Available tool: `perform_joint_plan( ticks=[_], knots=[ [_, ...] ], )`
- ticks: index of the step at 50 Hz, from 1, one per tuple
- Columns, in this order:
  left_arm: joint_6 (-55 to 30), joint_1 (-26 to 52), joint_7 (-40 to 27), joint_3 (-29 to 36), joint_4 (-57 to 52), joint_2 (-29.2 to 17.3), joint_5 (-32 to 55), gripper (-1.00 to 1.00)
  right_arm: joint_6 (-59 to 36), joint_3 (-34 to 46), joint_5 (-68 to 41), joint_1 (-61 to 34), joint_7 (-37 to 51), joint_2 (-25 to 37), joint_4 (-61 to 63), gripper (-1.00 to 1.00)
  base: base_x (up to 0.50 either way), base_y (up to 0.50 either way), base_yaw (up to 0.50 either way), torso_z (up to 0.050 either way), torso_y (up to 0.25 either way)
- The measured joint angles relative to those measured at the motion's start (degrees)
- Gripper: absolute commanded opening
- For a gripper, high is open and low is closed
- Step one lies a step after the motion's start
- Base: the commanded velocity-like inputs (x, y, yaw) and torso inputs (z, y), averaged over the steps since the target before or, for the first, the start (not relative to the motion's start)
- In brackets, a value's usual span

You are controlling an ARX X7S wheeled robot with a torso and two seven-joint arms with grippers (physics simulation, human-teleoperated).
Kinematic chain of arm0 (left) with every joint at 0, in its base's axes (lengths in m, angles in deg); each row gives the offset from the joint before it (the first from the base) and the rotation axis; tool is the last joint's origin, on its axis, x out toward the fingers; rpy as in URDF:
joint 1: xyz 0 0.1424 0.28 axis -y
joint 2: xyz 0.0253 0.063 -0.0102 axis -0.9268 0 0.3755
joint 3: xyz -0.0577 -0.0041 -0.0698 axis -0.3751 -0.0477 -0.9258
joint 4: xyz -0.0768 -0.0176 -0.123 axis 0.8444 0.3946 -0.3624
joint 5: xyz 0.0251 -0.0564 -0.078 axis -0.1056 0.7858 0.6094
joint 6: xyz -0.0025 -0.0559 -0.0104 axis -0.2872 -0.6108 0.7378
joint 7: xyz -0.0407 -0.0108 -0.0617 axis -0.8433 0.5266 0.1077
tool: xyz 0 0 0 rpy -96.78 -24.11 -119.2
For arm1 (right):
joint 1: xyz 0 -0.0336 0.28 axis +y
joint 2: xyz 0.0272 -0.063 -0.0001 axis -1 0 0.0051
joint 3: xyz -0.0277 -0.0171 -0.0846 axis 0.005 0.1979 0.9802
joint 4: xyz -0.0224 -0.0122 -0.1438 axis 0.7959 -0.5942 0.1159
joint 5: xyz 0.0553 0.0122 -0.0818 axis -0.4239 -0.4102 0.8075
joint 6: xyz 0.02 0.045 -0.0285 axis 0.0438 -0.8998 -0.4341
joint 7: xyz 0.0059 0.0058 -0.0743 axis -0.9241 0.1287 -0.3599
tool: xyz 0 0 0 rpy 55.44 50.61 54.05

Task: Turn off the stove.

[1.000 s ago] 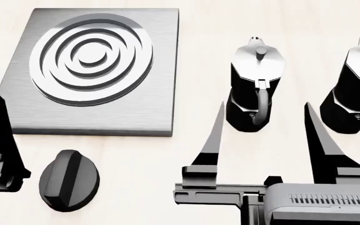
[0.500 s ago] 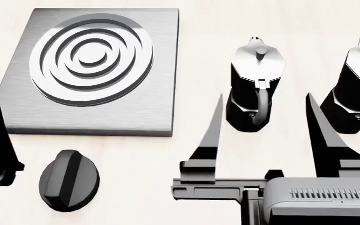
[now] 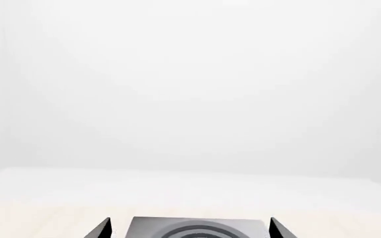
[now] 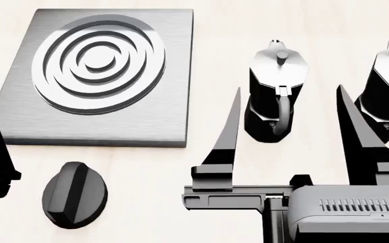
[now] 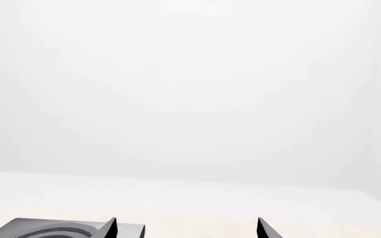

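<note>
The right gripper [image 4: 290,126] hung wide open, empty, well right of the knob [image 4: 75,194]; left gripper's [image 3: 189,229] jaws gaped, unengaged.

The stove [image 4: 160,76] is a brushed grey metal slab with a fine satin grain, and its burner rings [image 4: 99,63] look like the same smooth metal. The knob [image 4: 74,194] near the table's front edge is matt black with a raised ridge, plastic by the look of it. Both moka pots [image 4: 273,91] [image 4: 384,96] are glossy black below with polished silvery lids. The table [image 4: 208,30] has a pale, matt, faintly grained wood look. The right gripper [image 4: 293,147] has dark fingers with a soft sheen, its body grey and ribbed
</note>
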Motion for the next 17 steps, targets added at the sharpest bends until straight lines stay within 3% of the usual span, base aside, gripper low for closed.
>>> perform_joint_plan(
  ticks=[17],
  knots=[
    [-2.13,2.81,-1.54,-0.64,-2.03,-0.52,3.51,1.0,-4.1,-0.82,-3.17,-4.11,1.73,0.66,2.15,1.0,0.0,0.0,0.0,0.0,0.0]
  ],
)
